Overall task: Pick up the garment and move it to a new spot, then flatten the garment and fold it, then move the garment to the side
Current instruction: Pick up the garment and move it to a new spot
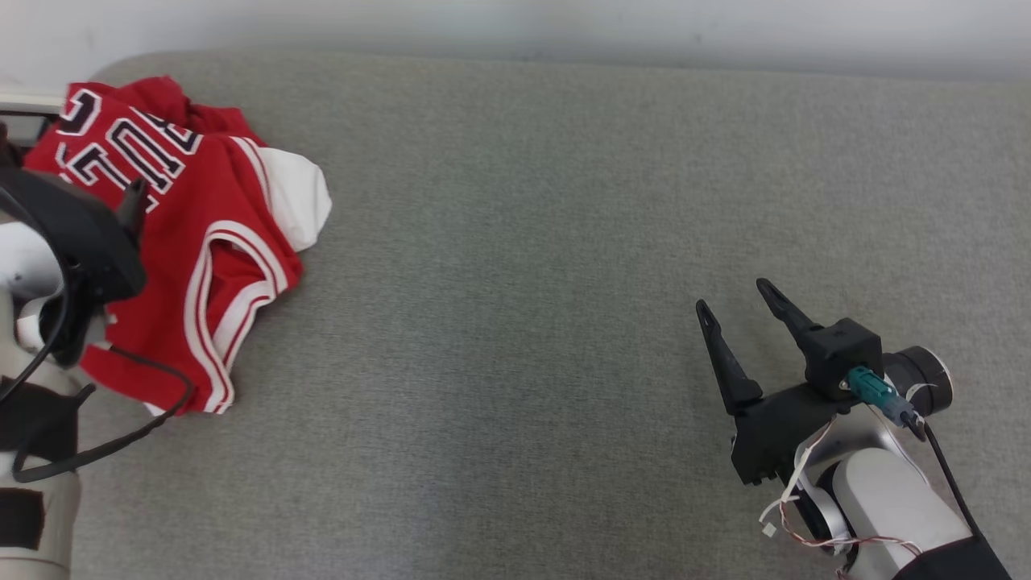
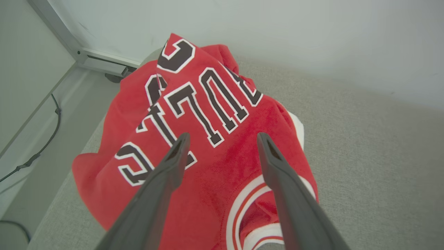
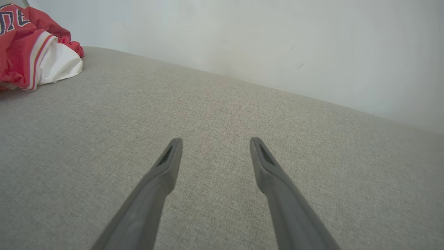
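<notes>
The garment (image 1: pixel 201 234) is a red jersey with white trim and dark lettering, lying crumpled at the far left of the grey padded surface (image 1: pixel 523 242). My left gripper (image 2: pixel 222 139) hovers open just above the garment (image 2: pixel 222 163), its fingers spread over the lettering with nothing between them. In the head view one dark left fingertip (image 1: pixel 133 197) shows over the red cloth. My right gripper (image 1: pixel 733 294) stands open at the lower right, far from the jersey, above bare surface. The right wrist view has the garment (image 3: pixel 31 48) at its top left corner, beyond my right gripper (image 3: pixel 215 140).
A pale wall (image 1: pixel 564 24) runs along the far edge of the surface. Left of the surface a cable (image 2: pixel 41 139) lies on the floor beside a metal frame (image 2: pixel 100 62). A black cable (image 1: pixel 137 427) from my left arm loops over the jersey's lower edge.
</notes>
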### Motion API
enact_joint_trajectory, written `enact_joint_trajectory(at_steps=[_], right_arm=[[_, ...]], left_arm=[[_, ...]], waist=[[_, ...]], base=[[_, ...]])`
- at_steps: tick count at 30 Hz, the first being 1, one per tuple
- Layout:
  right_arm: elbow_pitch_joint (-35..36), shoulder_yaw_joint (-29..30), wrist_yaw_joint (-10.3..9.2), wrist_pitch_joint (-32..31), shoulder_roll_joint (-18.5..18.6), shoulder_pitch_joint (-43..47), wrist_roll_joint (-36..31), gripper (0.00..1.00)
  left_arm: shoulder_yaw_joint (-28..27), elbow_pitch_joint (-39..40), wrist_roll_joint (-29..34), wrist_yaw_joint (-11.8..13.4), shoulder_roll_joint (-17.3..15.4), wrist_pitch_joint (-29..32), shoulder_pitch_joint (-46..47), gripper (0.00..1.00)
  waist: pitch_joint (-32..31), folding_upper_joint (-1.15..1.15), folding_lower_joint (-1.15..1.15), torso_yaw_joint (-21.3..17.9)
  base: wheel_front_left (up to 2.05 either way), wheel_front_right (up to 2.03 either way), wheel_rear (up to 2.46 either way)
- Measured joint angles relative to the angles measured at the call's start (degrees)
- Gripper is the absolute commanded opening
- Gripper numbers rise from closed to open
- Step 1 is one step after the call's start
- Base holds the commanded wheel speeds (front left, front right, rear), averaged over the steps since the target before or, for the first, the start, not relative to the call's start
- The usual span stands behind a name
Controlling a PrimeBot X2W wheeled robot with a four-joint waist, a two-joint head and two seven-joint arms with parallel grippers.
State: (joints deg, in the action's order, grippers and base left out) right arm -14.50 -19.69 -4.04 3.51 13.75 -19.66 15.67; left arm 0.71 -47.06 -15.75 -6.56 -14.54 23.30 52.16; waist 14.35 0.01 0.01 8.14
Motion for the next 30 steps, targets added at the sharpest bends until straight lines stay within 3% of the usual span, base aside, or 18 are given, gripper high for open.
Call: enact_joint_trajectory(at_steps=[6, 15, 16, 17, 30], right_arm=[[1.02, -0.1, 0.01, -0.08, -0.03, -1.13, -0.08, 1.0], [1.43, 0.47, 0.02, -0.48, 0.56, -2.07, -0.08, 1.0], [1.43, 0.42, 0.02, -0.49, 0.57, -2.08, -0.09, 1.0], [1.42, 0.43, 0.02, -0.51, 0.57, -2.08, -0.09, 1.0], [-0.71, 0.46, 0.26, -0.24, 0.3, -2.1, -0.05, 1.0]], left_arm=[[0.77, -5.23, 0.6, -0.02, -1.63, 2.92, 0.45, 1.0], [1.27, -11.25, 0.01, -0.1, 0.07, 5.84, 1.25, 1.0], [2.21, -11.68, 0.53, -0.52, -0.41, 5.82, 1.27, 0.41], [2.47, -11.89, 0.71, -0.51, -0.66, 5.82, 1.29, 0.0], [6.03, -13.56, 1.76, -0.57, -0.62, 2.34, 6.45, 0.0]], waist=[[2.58, 0.0, 0.0, -2.13], [5.28, 0.0, 0.0, -3.89], [5.67, 0.0, 0.0, -4.11], [5.81, 0.0, -0.01, -4.2], [4.05, 0.0, -0.01, -3.0]], base=[[0.0, 0.0, 0.0], [0.0, 0.0, 0.0], [0.0, 0.0, 0.0], [0.0, 0.0, 0.0], [0.0, 0.0, 0.0]])
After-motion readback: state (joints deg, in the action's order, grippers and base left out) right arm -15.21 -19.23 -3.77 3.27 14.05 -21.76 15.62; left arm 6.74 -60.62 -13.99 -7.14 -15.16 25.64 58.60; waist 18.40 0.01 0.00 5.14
